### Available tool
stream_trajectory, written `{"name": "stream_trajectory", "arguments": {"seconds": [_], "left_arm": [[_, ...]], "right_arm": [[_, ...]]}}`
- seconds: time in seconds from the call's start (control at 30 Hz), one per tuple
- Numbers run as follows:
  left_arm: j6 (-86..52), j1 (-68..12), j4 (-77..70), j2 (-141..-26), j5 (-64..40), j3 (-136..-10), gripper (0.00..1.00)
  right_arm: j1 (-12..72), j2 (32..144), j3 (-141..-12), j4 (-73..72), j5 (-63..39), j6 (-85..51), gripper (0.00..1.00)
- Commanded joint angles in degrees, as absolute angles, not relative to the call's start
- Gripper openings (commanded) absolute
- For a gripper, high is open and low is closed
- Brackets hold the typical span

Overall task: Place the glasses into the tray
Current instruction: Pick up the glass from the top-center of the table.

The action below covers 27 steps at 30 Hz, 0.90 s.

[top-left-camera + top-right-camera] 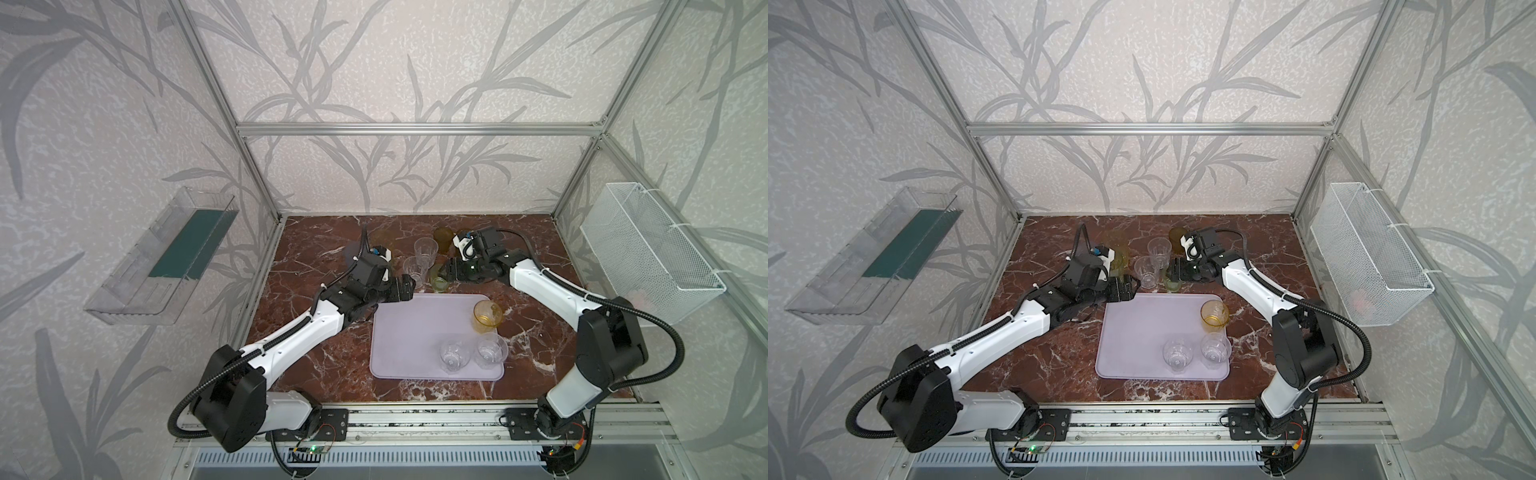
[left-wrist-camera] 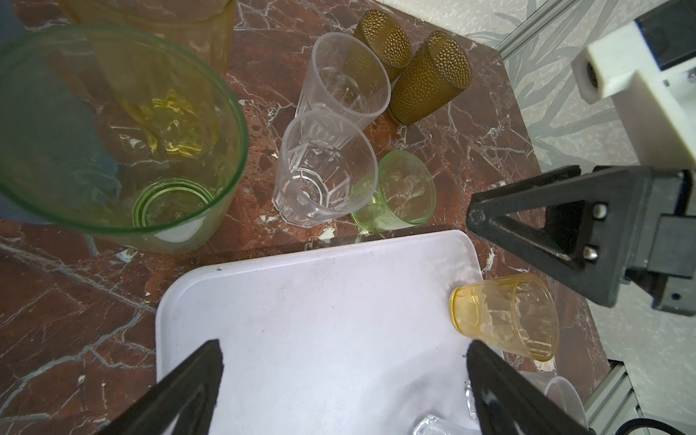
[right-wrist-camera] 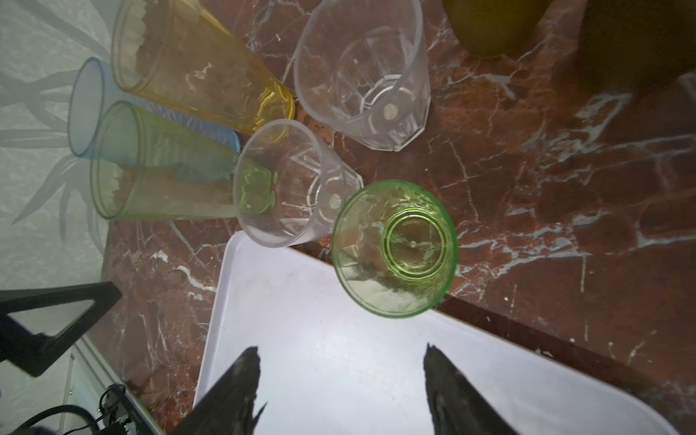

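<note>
three glasses (image 1: 487, 316) on the tray (image 1: 407, 332), perhaps eight more standing behind it

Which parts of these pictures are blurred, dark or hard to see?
Left wrist view: the tall green glass is very near and soft. Right wrist view: a brown glass at the edge is dark and blurred. In a top view, a clear glass looks faint against the tray.

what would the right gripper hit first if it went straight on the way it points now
Most likely the short green tumbler, standing at the edge of the tray, straight ahead of the right gripper; height is hard to judge.
</note>
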State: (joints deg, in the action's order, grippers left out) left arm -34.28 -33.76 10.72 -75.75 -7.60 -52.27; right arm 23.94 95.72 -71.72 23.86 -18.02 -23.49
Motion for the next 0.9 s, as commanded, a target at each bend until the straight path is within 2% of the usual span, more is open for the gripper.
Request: {"name": "stream_trajectory", "arguments": {"seconds": [0.0,0.53,0.87], "left_arm": [[-34.34,-33.84,10.75,-73.74,-7.12,-51.47,0.99],[-33.36,-33.92,12.87,-71.64,-5.89,-50.96,0.99],[-32.34,-33.76,13.32,-70.58,-4.28,-50.45,0.99]], "right_arm": [[23.87,97.44,-74.38,26.82,-12.76,-21.34,0.66],[23.89,108.99,-83.96,32.92,-8.0,-18.72,0.39],[23.84,109.12,-84.33,33.35,-4.89,-18.38,0.19]]}}
